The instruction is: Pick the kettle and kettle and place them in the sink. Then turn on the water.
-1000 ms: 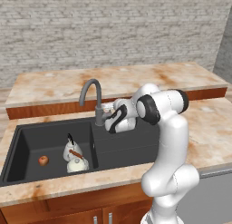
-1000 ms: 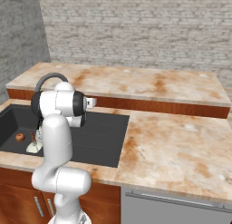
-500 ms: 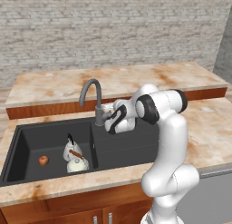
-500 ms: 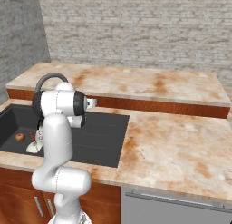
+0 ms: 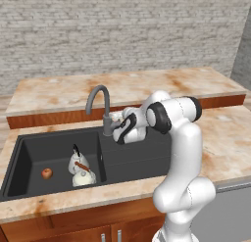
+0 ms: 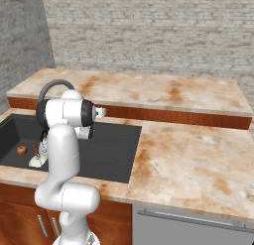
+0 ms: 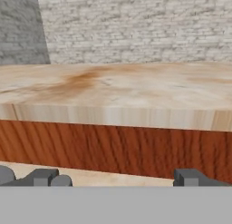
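Observation:
Two whitish kettles lie one behind the other in the left basin of the black sink (image 5: 139, 162). One kettle (image 5: 77, 160) has a black handle; the other kettle (image 5: 84, 178) has a reddish-brown handle. In the right base view a kettle (image 6: 36, 160) shows past the arm in the sink (image 6: 111, 150). My gripper (image 5: 117, 122) hovers over the sink's back edge, just right of the base of the grey gooseneck tap (image 5: 97, 102). It points at the raised counter's wooden front. In the hand view the gripper (image 7: 115, 177) is open, fingertips (image 7: 43, 177) wide apart with part of the grey tap between them. No water stream is visible.
A small red apple (image 5: 47, 173) lies in the left basin beside the kettles. A raised marble counter (image 5: 127, 86) with a wooden front runs behind the sink. Marble worktop (image 6: 193, 159) stretches to the right. A brick wall stands at the back.

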Tool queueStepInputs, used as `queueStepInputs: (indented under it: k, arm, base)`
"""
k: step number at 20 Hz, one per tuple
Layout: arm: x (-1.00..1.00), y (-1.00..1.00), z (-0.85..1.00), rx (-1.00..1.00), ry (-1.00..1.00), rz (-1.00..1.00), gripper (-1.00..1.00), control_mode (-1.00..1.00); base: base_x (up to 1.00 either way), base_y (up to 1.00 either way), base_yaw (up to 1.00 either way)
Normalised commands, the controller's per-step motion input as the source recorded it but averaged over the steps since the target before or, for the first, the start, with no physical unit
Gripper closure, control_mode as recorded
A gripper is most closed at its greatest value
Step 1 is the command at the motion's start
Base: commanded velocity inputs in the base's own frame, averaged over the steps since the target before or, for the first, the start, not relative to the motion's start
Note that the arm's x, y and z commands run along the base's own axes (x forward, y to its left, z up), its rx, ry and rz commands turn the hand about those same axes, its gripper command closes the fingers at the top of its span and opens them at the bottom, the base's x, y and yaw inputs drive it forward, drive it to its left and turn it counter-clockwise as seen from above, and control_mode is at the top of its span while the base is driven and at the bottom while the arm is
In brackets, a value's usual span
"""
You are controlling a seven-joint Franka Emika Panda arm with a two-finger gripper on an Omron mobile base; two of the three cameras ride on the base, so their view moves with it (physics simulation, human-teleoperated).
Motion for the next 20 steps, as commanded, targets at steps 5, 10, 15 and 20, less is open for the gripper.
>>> queueStepInputs:
  k: [5, 10, 15, 20]
  arm:
    - [0.00, -0.16, -0.02, 0.01, 0.00, 0.01, -1.00, -1.00]
    - [0.00, -0.37, -0.01, 0.05, 0.00, 0.03, -1.00, -1.00]
    - [0.02, -0.41, 0.00, 0.05, 0.00, 0.04, -1.00, -1.00]
    - [0.11, -0.57, -0.01, 0.06, 0.00, 0.06, -1.00, -1.00]
  base:
    - [0.00, 0.00, 0.00]
    - [0.00, 0.00, 0.00]
    - [0.00, 0.00, 0.00]
    - [0.00, 0.00, 0.00]
